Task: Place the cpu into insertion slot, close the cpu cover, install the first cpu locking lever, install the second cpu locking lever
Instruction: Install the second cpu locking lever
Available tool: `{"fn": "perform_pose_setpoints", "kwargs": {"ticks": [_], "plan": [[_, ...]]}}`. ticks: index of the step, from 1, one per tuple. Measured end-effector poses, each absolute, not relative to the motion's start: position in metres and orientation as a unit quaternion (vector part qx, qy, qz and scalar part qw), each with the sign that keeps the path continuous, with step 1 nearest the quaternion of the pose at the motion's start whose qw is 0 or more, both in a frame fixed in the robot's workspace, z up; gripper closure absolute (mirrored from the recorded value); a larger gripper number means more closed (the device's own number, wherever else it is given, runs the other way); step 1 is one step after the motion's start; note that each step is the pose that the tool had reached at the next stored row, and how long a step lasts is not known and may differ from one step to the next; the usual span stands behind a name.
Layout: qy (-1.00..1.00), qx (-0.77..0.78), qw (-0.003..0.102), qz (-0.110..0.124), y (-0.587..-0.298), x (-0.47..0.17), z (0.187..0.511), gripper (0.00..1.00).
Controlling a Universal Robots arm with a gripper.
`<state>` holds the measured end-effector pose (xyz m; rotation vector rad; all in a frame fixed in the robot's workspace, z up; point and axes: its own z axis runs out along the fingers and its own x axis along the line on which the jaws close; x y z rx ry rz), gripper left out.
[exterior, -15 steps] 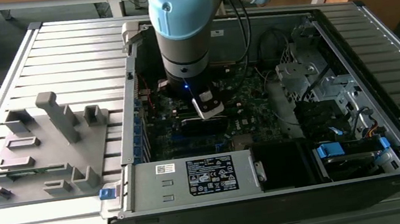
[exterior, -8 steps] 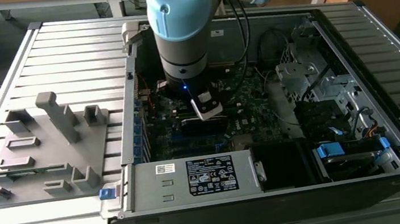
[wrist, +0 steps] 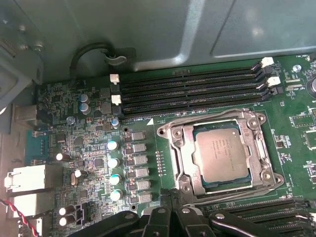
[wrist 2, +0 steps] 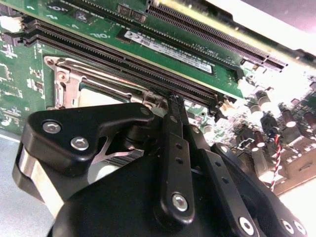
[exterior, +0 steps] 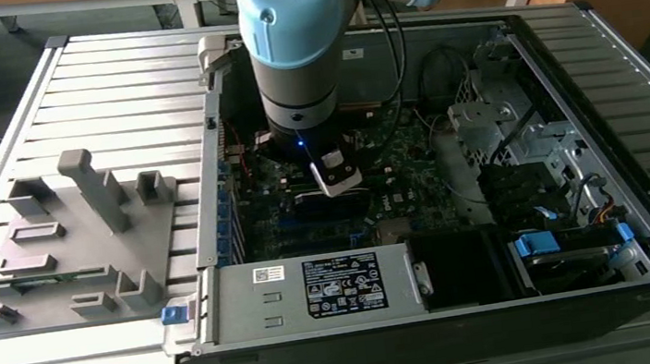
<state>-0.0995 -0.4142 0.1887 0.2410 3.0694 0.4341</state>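
Cpu [wrist: 224, 156]: seated in insertion slot [wrist: 184, 160], cpu cover [wrist: 262, 146] lowered around it. Gripper [wrist: 170, 212] just beside socket edge, jaws clenched together, holding nothing, apparently positioned for lever work

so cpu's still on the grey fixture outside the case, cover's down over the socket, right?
No. The cpu already sits in the insertion slot; the first wrist view shows it. The cpu cover is down around it, as you said.
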Motion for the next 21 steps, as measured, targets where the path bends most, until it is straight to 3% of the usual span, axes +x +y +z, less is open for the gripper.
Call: {"fn": "perform_pose_setpoints", "kwargs": {"ticks": [17, 21], "plan": [[0.987, 0.077, 0.016, 0.139, -0.414, -0.099, 0.214, 0.89], [0.989, 0.077, 0.017, 0.128, -0.412, -0.098, 0.214, 0.89]]}}
